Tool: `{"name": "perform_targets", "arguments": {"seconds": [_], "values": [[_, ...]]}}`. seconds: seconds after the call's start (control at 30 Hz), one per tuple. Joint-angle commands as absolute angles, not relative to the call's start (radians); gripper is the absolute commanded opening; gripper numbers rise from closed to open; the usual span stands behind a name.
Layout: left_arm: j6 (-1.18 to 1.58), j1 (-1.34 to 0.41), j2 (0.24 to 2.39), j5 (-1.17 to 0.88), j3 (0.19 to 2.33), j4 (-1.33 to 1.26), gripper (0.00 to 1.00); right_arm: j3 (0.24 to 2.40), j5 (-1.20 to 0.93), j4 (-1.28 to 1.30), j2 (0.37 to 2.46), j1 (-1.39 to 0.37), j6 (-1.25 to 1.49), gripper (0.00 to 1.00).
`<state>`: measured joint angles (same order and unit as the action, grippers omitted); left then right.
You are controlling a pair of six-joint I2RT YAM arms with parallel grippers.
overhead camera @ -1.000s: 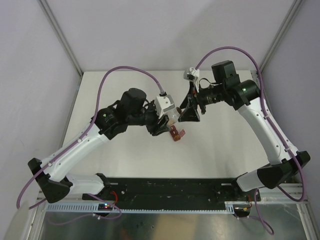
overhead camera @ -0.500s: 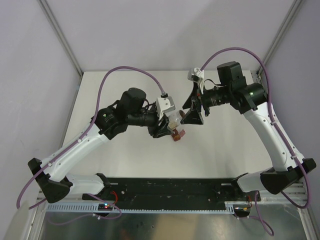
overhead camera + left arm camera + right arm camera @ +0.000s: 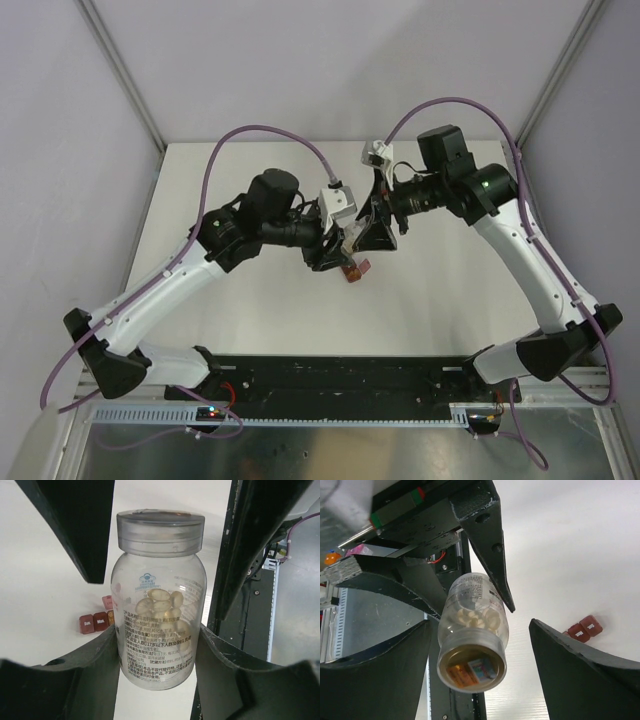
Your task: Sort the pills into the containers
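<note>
Seen from above, the left gripper (image 3: 338, 250) and the right gripper (image 3: 376, 232) meet mid-table. The dark red plastic strip of compartments (image 3: 351, 270) lies at their 6 o'clock.

Left wrist: its jaws grasp a clear plastic bottle (image 3: 142, 630) holding pale yellow pills (image 3: 161, 601).

Right wrist: its jaws stand released on both sides of the bottle's lid (image 3: 471, 671).

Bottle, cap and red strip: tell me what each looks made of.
Bottle: probably clear glossy plastic; the pills show through and it carries highlights. Cap: frosted translucent plastic, cloudy and duller. Strip: opaque dark red plastic, it seems, with a slight sheen and white printed labels.
</note>
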<state>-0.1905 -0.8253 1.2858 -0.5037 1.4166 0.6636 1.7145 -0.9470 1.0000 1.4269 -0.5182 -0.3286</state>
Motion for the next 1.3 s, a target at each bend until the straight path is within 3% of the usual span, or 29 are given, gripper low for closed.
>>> {"name": "perform_targets", "arguments": {"seconds": [0.0, 0.13, 0.3, 0.43, 0.5, 0.6, 0.73, 1.27], "values": [[-0.164, -0.826, 1.291, -0.528, 1.468, 0.623, 0.0, 1.721, -0.951, 0.974, 1.445, -0.531, -0.319, 0.81], [-0.16, -0.826, 1.295, -0.529, 1.467, 0.619, 0.0, 1.716, -0.953, 0.976, 1.455, -0.535, -0.324, 0.67], [-0.164, -0.826, 1.288, -0.522, 1.447, 0.615, 0.06, 1.712, -0.944, 0.978, 1.453, -0.534, -0.333, 0.32], [-0.173, -0.825, 1.272, -0.504, 1.421, 0.611, 0.35, 1.705, -0.925, 0.979, 1.441, -0.522, -0.336, 0.1], [-0.178, -0.825, 1.261, -0.486, 1.412, 0.611, 0.53, 1.7, -0.91, 0.979, 1.433, -0.512, -0.336, 0.05], [-0.192, -0.823, 1.24, -0.446, 1.395, 0.611, 0.8, 1.692, -0.884, 0.979, 1.419, -0.494, -0.335, 0.02], [-0.212, -0.813, 1.202, -0.372, 1.372, 0.609, 0.97, 1.697, -0.816, 0.983, 1.404, -0.464, -0.336, 0.0], [-0.237, -0.776, 1.021, -0.132, 1.241, 0.61, 1.0, 1.732, -0.26, 0.963, 1.61, -0.313, -0.268, 0.0]]}}
